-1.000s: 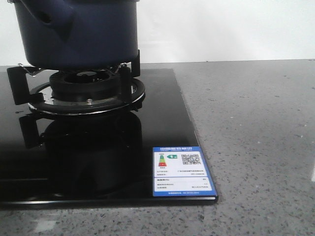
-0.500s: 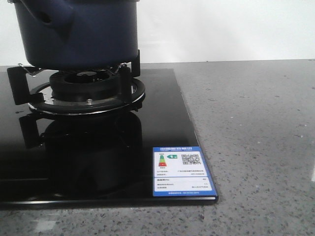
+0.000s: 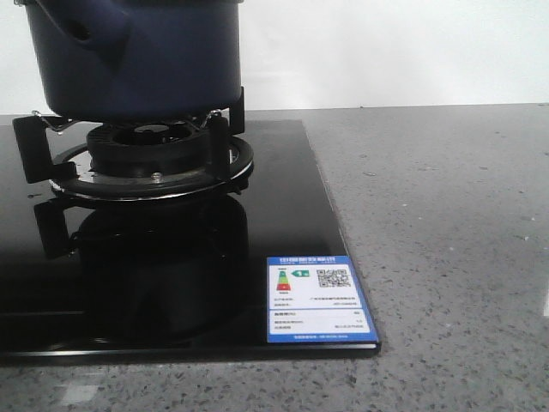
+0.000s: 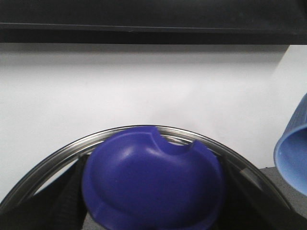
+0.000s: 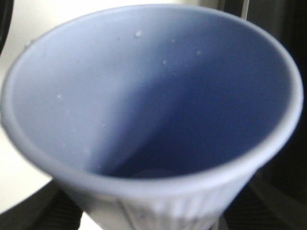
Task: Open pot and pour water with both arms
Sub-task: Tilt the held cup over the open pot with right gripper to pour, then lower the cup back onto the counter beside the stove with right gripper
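Pot fills front view; wrist views alone show cup; hand grips untellable.

Pot top cropped; both claws' fingertips hidden behind lid, cup.

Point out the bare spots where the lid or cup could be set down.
Free: the grey counter right of the black stove glass; also the glass between the burner and the label sticker. Crowded: the burner, under the pot.
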`<action>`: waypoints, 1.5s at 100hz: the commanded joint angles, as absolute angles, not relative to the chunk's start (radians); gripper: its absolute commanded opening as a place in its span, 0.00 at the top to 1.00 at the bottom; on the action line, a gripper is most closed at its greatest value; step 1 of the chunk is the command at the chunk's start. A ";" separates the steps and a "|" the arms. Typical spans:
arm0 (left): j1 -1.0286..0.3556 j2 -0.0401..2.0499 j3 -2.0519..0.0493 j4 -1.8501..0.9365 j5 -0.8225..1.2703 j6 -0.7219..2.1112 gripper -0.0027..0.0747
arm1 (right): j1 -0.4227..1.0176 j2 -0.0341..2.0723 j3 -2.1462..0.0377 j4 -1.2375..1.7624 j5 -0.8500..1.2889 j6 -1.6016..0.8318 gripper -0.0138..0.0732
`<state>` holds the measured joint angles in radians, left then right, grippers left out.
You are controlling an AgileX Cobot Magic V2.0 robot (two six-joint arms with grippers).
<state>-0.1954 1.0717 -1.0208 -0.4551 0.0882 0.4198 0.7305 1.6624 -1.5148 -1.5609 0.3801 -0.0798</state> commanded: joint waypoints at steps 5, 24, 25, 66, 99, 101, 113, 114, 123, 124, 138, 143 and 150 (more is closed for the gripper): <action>-0.191 1.044 -1.057 -0.458 -0.007 0.417 0.50 | 0.732 1.572 -1.554 -1.575 0.489 0.122 0.48; -0.191 1.044 -1.057 -0.458 -0.007 0.417 0.50 | 0.715 1.471 -1.554 -1.525 0.758 0.510 0.48; -0.191 1.044 -1.057 -0.458 -0.007 0.417 0.50 | 0.713 1.466 -1.554 -1.517 0.771 0.516 0.48; -0.191 1.044 -1.057 -0.458 -0.007 0.417 0.50 | 0.409 1.029 -1.216 -0.957 0.513 0.591 0.48; -0.191 1.044 -1.057 -0.458 -0.007 0.417 0.50 | 0.210 0.738 -0.596 -0.957 0.150 0.854 0.48; -0.191 1.044 -1.057 -0.458 -0.007 0.417 0.50 | 0.209 0.736 -0.577 -0.957 0.134 0.861 0.48; -0.191 1.044 -1.057 -0.458 -0.007 0.417 0.50 | 0.198 0.751 -0.452 -0.957 0.026 0.865 0.48; -0.191 1.044 -1.057 -0.458 -0.007 0.417 0.50 | 0.198 0.753 -0.448 -0.957 0.017 0.865 0.48; -0.191 1.044 -1.057 -0.458 -0.007 0.417 0.50 | 0.196 0.798 -0.419 -0.946 0.000 0.865 0.48; -0.191 1.044 -1.057 -0.458 -0.007 0.417 0.50 | 0.196 0.804 -0.419 -0.946 0.000 0.865 0.48; -0.191 1.044 -1.057 -0.458 0.000 0.417 0.50 | 0.176 0.897 -0.417 -0.945 -0.101 0.865 0.48; -0.191 1.044 -1.057 -0.458 0.000 0.417 0.50 | 0.161 0.931 -0.417 -0.936 -0.154 0.865 0.48; -0.191 1.044 -1.057 -0.458 0.000 0.417 0.50 | 0.129 0.978 -0.417 -0.887 -0.235 0.865 0.48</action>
